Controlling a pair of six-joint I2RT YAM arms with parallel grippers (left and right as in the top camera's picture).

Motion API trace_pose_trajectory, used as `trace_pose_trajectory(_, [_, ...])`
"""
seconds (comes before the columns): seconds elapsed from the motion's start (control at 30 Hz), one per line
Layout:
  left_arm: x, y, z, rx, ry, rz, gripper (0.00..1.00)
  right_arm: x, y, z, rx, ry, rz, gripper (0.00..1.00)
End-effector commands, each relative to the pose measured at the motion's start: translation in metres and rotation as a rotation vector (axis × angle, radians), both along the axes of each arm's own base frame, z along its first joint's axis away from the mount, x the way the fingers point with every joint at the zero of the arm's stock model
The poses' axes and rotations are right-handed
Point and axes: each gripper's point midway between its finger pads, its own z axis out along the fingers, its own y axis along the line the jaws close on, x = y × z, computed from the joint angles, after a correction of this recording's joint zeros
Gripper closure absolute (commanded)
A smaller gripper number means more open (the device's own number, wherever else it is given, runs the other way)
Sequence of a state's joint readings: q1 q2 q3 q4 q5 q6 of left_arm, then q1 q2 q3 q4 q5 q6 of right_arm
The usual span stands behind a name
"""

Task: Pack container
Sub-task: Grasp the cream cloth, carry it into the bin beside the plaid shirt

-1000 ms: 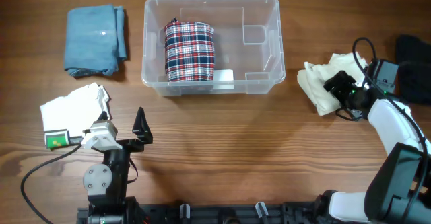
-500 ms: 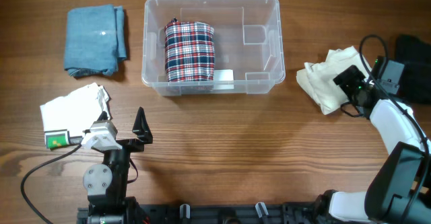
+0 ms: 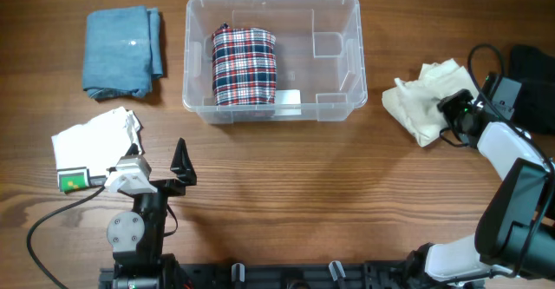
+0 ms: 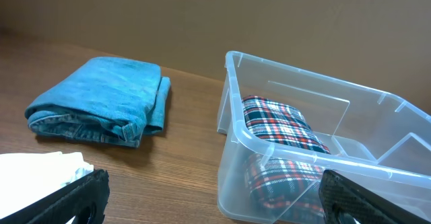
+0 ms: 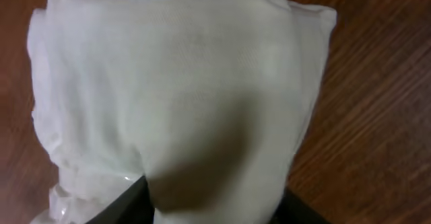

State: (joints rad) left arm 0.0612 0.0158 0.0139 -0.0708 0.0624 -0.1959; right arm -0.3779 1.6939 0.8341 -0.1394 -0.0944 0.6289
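Note:
The clear container (image 3: 273, 1) stands at the back centre of the table, with a rolled plaid cloth (image 3: 244, 66) in its left half. In the left wrist view the container (image 4: 232, 96) and the plaid cloth (image 4: 279, 126) fill the right side. A cream cloth (image 3: 425, 102) lies bunched to the right of the container. My right gripper (image 3: 449, 107) is at its right edge. In the right wrist view the cream cloth (image 5: 175, 83) bulges up between the two dark fingers (image 5: 128, 204), which press it from both sides. My left gripper (image 3: 182, 163) hovers near the front left, wide open and holding nothing.
A folded blue cloth (image 3: 121, 52) lies at the back left, left of the container. A white cloth (image 3: 91, 141) lies at the left edge beside the left arm. Something black (image 3: 531, 72) sits at the far right edge behind the right arm.
My right gripper has slid a little to the right along the cream cloth and its jaws have narrowed onto the fabric. The left arm has not moved.

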Motion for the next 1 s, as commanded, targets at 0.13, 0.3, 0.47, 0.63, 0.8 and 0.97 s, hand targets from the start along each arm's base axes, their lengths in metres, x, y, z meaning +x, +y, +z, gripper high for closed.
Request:
trace_pose_trajectory(0.13, [0.0,0.001,-0.003,0.008,0.005,0.001,0.0,-0.011,0.015,-0.03,0.037,0.077,0.102,0.96])
trace_pose_trajectory(0.3, [0.0,0.001,-0.003,0.008,0.005,0.001,0.0,0.019,0.03,0.027,0.053,-0.087,0.255,0.95])
trace_pose_trajectory(0.47, [0.0,0.001,-0.003,0.008,0.005,0.001,0.0,0.048,0.059,0.135,0.005,-0.39,0.514,0.96])
trace_pose_trajectory(0.63, [0.0,0.001,-0.003,0.008,0.005,0.001,0.0,0.048,0.074,0.242,-0.146,-0.626,0.632,0.95])
trace_pose_trajectory(0.8, [0.0,0.001,-0.003,0.008,0.005,0.001,0.0,0.038,0.114,0.324,-0.273,-0.807,0.767,0.96])
trace_pose_trajectory(0.97, [0.0,0.001,-0.003,0.008,0.005,0.001,0.0,0.039,0.188,0.348,-0.26,-0.934,0.951,0.96])
